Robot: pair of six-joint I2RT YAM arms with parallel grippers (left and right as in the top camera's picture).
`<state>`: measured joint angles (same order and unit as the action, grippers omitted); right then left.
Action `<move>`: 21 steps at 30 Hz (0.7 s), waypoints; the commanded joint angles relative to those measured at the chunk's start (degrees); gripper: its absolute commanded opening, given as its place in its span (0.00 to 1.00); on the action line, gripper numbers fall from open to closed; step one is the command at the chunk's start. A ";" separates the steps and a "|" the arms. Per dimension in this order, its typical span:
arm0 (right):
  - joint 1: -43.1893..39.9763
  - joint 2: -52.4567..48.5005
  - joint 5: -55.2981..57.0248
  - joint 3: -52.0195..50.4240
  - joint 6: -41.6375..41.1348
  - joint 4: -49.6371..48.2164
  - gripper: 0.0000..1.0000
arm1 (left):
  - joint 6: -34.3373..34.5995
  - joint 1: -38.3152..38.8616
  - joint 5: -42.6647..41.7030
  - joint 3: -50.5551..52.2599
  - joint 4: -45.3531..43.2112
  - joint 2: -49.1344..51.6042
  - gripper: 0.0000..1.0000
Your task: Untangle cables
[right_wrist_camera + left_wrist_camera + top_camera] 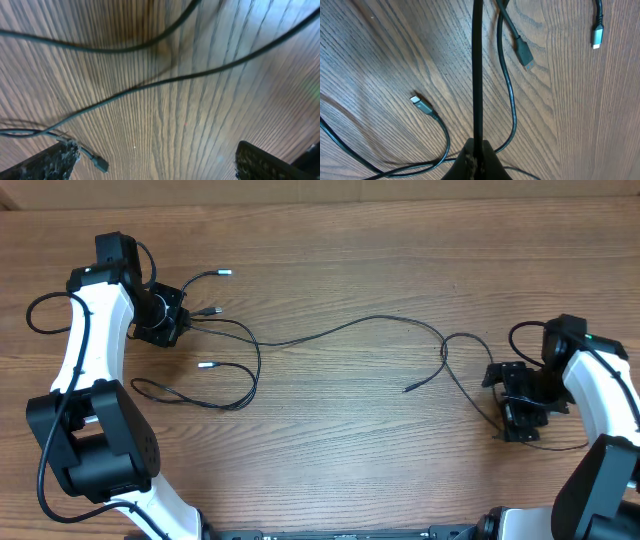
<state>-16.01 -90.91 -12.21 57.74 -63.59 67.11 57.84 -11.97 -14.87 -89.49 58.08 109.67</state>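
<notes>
Mid-untangle I'd say: left claw [160,315] pinches one of the cables [335,332], which sprawl across the desk [350,460] toward the right claw [518,412], spread wide and empty as far as I can tell, so next it needs a strand to pull against.

The cables [340,330] are plain black. Ahead of the black left fingers [467,162], their plug tips [596,36] show silvery-white. The table [350,460] beneath is warm brown with wavy wood grain.
</notes>
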 commanded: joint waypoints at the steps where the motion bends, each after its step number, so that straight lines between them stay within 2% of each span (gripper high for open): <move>1: 2.29 0.24 1.03 -0.44 -4.87 -0.24 1.00 | -1.27 0.39 0.48 0.15 -0.07 -0.26 0.04; 7: 4.15 0.24 3.74 -1.81 -12.98 -1.42 1.00 | -1.29 0.55 0.48 0.15 0.17 -0.26 0.04; 14: 4.17 0.24 5.31 -6.10 -13.14 -8.17 0.99 | -1.29 1.38 1.62 0.15 0.13 -0.26 0.04; 16: 4.17 0.24 6.86 -7.28 -13.16 -10.19 0.93 | -1.29 1.66 2.03 0.15 -0.07 -0.26 0.04; 21: 4.11 0.24 10.21 -8.02 -13.16 -11.80 0.92 | -1.27 2.16 1.99 0.15 -0.26 -0.26 0.05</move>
<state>-11.97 -90.91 -5.50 50.02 -75.99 55.88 57.84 -10.46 -14.00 -89.49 57.89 109.67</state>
